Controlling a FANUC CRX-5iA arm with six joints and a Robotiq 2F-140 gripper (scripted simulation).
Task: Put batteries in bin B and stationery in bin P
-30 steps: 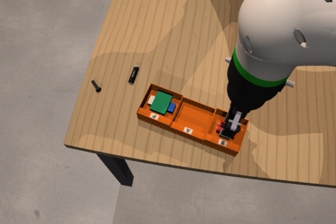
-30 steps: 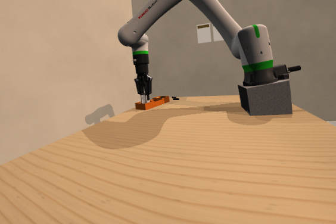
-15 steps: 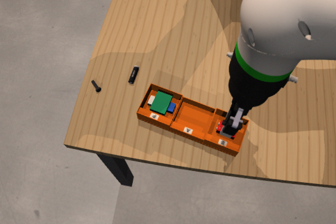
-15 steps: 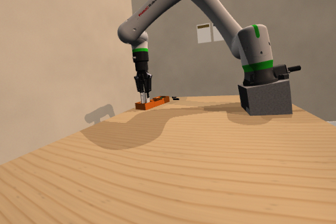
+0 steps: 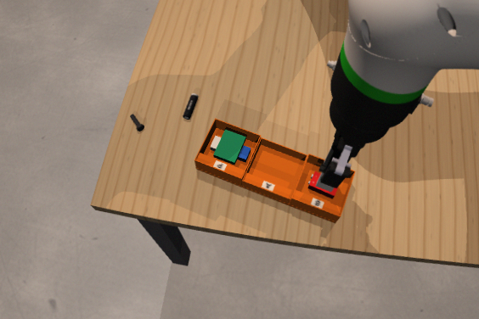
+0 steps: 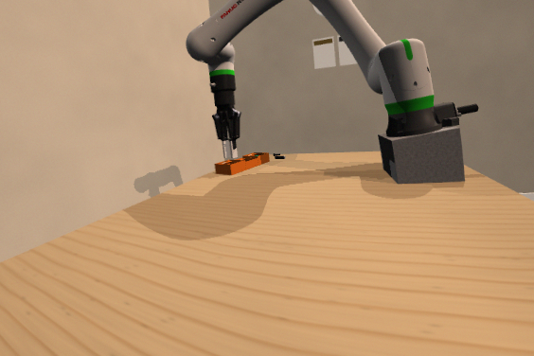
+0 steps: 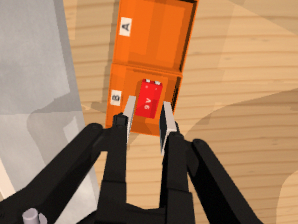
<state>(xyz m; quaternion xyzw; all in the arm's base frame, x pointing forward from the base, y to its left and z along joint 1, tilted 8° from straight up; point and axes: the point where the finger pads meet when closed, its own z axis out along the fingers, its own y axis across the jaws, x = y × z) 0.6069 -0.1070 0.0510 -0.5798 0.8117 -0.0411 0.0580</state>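
The 9V battery (image 7: pixel 150 98) lies in bin B (image 7: pixel 118 80) near the table's front edge, released beneath the slightly parted, empty gripper (image 7: pixel 147 120); small, rigid, light, best pinched across its flat sides.

The pale grey arm (image 6: pixel 350 26) is wearing green rings at its joints and red-and-black FANUC lettering, is sitting on a dark grey block base (image 6: pixel 450 169), and is ending in a black gripper (image 7: pixel 146 120) with silver finger pads.
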